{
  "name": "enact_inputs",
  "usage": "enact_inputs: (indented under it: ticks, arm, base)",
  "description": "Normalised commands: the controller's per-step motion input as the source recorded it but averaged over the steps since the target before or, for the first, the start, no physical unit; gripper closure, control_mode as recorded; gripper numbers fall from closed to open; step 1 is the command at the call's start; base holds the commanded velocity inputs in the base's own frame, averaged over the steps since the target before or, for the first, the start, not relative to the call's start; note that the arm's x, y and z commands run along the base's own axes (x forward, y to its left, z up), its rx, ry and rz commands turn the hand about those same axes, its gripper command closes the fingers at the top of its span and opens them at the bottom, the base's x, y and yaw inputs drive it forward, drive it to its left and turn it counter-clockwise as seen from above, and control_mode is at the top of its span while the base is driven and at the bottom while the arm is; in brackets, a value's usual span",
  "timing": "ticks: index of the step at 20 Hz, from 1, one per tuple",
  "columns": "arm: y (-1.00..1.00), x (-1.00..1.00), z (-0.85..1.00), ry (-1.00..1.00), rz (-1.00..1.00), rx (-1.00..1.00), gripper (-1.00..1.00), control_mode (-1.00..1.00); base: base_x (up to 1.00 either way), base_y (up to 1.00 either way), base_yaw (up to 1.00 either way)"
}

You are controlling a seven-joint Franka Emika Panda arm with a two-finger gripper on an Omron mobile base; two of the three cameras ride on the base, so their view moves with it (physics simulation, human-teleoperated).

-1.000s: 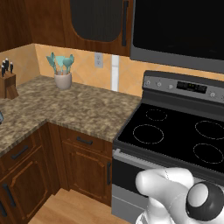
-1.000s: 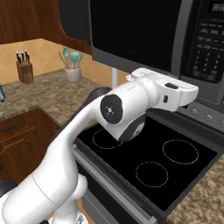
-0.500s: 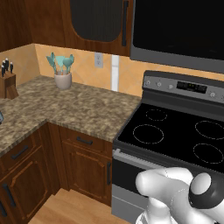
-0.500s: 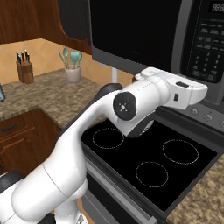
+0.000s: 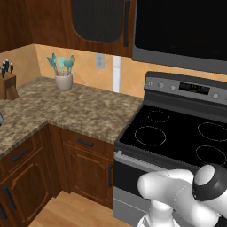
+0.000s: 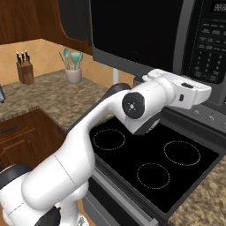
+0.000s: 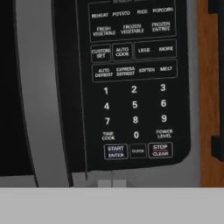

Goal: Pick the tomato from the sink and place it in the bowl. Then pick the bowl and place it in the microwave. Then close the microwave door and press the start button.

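The microwave (image 6: 150,39) hangs above the black-topped stove (image 6: 150,159), its door (image 6: 132,35) closed flush against the body, the dark glass window facing out into the kitchen. The box runs with its long side level along the wall, the keypad panel (image 7: 133,83) standing upright at its right end. In the hand view that panel faces the camera squarely: rows of preset keys, the number pad, and at the bottom the START/ENTER button (image 7: 116,151) beside CLOCK and STOP/CLEAR. The start button sits low in that view, just above the two pale finger tips (image 7: 104,183) at the bottom edge, which lie pressed side by side with no gap between them, nothing held. From the right base view the white arm (image 6: 88,145) reaches up over the stove, its hand (image 6: 185,93) level and pointing toward the lower part of the keypad. On the granite counter (image 5: 66,111) to the left stand a utensil crock (image 5: 63,73) and a knife block (image 5: 8,80).
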Motion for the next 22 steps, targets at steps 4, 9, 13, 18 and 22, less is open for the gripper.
enact_inputs:
  ticks: [4, 9, 13, 18, 22]
  arm:
    - [-0.27, 0.23, 0.00, 0.00, 0.00, 0.00, 1.00, -1.00]
    - [-0.19, 0.28, -0.06, 0.00, 0.00, 0.00, 1.00, -1.00]
    - [-0.27, 0.24, -0.10, 0.00, 0.00, 0.00, 1.00, -1.00]
    - [-0.21, 0.42, -0.11, 0.03, 0.00, 0.00, 1.00, -1.00]
    - [-0.10, 0.75, -0.28, 0.10, 0.00, 0.00, 1.00, -1.00]
  base:
    - [0.00, 0.00, 0.00]
    - [0.00, 0.00, 0.00]
    - [0.00, 0.00, 0.00]
    - [0.00, 0.00, 0.00]
    - [0.00, 0.00, 0.00]
